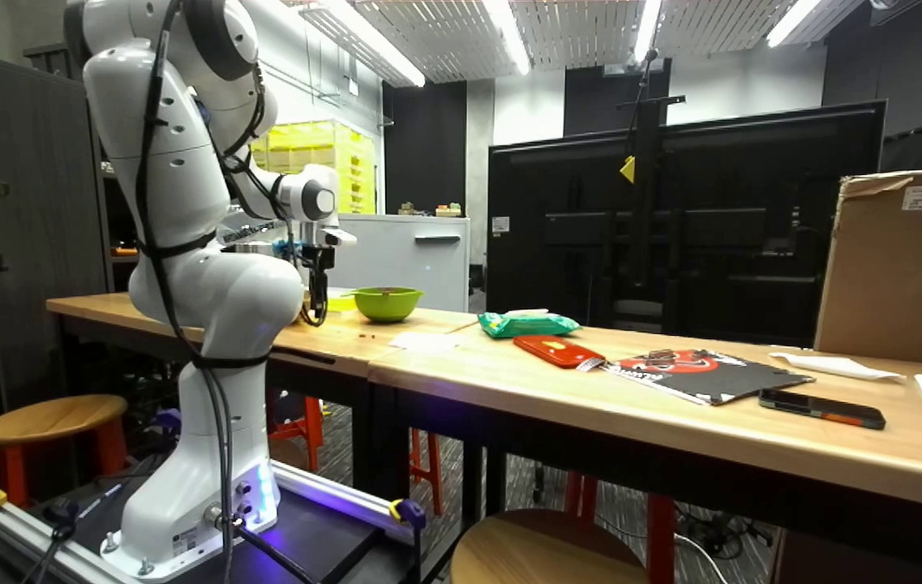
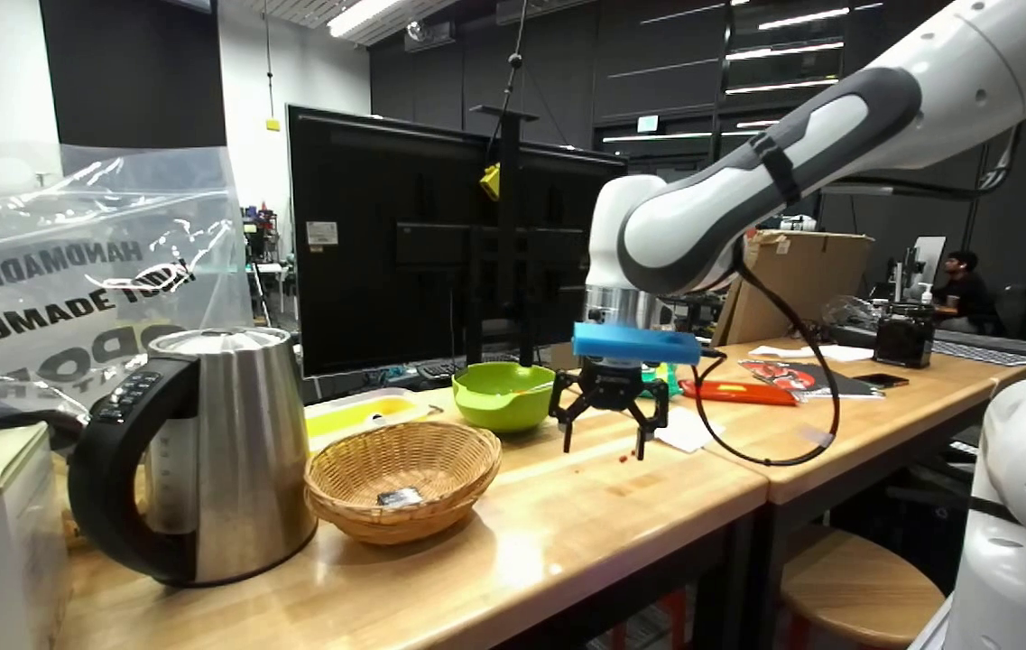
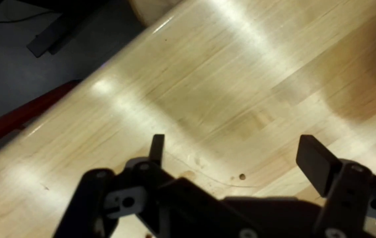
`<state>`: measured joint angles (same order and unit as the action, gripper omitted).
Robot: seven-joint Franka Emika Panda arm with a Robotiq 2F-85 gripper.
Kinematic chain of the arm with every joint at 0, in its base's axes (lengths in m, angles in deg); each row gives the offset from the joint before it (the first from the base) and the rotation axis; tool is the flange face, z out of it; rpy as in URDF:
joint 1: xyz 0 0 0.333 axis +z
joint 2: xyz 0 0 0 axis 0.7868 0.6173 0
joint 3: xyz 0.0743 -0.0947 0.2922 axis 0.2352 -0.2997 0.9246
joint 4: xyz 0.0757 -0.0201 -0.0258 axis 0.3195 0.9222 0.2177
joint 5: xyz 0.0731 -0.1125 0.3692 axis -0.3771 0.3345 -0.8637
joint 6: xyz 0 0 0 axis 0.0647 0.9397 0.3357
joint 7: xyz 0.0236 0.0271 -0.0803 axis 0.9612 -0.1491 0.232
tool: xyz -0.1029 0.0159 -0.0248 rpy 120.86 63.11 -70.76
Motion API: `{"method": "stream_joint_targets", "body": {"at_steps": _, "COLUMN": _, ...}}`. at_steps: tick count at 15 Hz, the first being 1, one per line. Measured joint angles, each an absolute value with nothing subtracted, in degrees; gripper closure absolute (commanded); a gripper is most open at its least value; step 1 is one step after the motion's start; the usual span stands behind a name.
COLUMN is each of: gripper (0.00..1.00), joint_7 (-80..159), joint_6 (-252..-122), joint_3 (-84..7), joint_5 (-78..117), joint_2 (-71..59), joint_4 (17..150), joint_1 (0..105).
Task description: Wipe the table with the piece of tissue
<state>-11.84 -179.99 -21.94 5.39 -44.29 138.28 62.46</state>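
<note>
The table is a long light-brown wooden bench, also in an exterior view and filling most of the wrist view. A flat white sheet that looks like the tissue lies on it near the green bowl; it also shows in an exterior view, partly behind the gripper cable. It is not in the wrist view. My gripper points down above the table, open and empty, between the wicker basket and the sheet. Its fingers stand wide apart in the wrist view. Small reddish-brown bits lie near it.
A green bowl, wicker basket and steel kettle stand on the table. Green wipes pack, red case, black folder, phone and more white sheets lie further along.
</note>
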Motion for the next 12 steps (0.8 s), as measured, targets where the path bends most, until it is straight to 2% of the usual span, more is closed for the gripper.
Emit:
{"method": "stream_joint_targets", "body": {"at_steps": 5, "gripper": 0.0, "joint_7": -16.84, "joint_6": -185.65, "joint_3": -21.97, "joint_5": 4.21, "joint_2": -51.72, "joint_4": 146.91, "joint_1": 60.15}}
{"method": "stream_joint_targets", "body": {"at_steps": 12, "gripper": 0.0, "joint_7": -17.65, "joint_6": -183.56, "joint_3": -23.22, "joint_5": 4.88, "joint_2": -60.84, "joint_4": 149.55, "joint_1": 56.88}}
